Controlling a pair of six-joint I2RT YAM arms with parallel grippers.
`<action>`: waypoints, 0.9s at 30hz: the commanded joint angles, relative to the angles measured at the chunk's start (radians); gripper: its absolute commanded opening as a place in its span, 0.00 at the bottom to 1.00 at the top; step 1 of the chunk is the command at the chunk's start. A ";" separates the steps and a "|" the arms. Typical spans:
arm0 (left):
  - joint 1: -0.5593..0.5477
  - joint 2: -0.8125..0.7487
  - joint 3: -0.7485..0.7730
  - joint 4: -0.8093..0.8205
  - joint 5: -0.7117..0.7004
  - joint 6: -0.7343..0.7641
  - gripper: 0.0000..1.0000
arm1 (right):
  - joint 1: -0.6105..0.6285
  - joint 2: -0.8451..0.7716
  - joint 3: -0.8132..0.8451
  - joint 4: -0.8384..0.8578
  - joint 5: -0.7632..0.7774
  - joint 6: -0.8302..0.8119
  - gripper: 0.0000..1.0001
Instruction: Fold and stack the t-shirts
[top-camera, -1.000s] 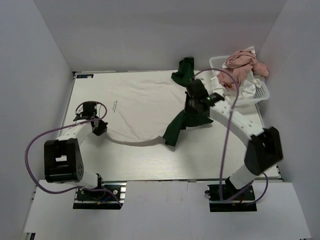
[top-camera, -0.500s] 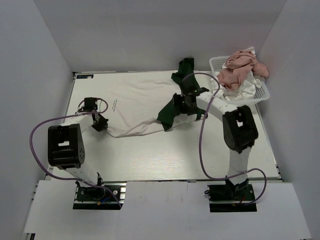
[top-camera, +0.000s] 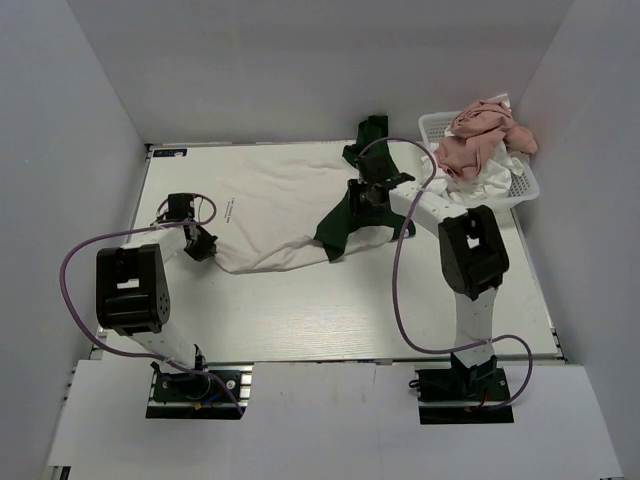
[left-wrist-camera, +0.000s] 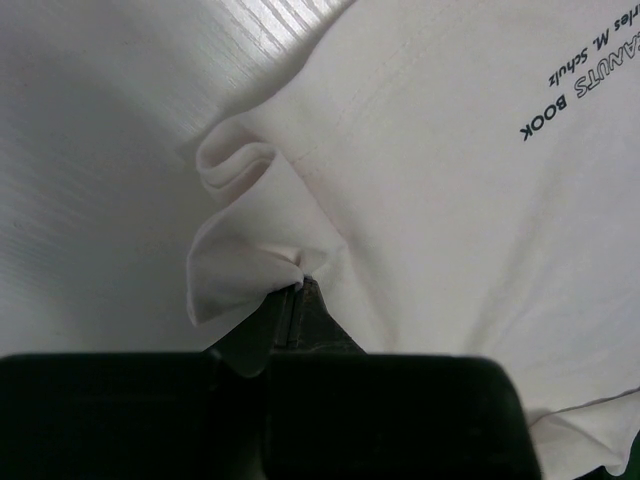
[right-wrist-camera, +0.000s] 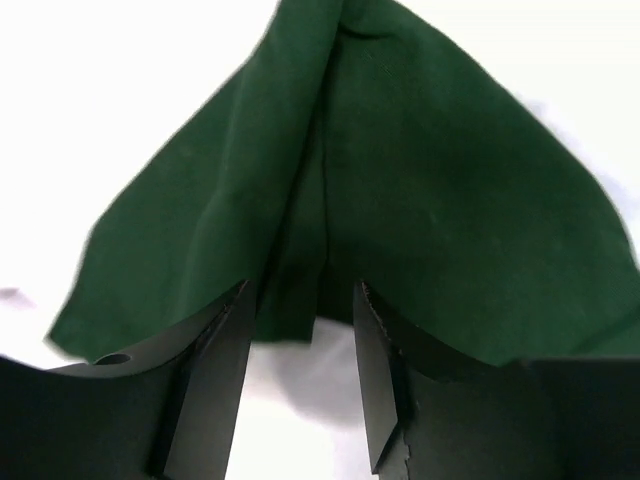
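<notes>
Across the white counter lies the white t-shirt, spread over the far left half, with its near hem rumpled. One green sleeve is bunched toward the middle of the counter, and a second green sleeve sits at the far edge. Far right corner: white latticed basket with the pink t-shirt heaped in it and white cloth spilling over the near rim. My right claw is low over the middle green sleeve, released, fingers parted with a fold of green hanging between them. My left claw is clenched on the white t-shirt's near-left hem corner, and the cloth puckers at the tips. Dark lettering is printed just beyond that pinch.
</notes>
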 joint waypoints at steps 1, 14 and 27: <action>0.004 0.023 0.013 -0.018 -0.005 0.017 0.00 | -0.006 0.043 0.068 -0.020 0.024 -0.015 0.50; 0.004 0.014 0.024 -0.029 -0.015 0.017 0.00 | -0.008 0.041 0.057 0.030 -0.073 -0.002 0.00; -0.014 -0.202 -0.069 -0.043 0.018 0.017 0.00 | -0.026 -0.461 -0.378 0.156 0.006 0.052 0.00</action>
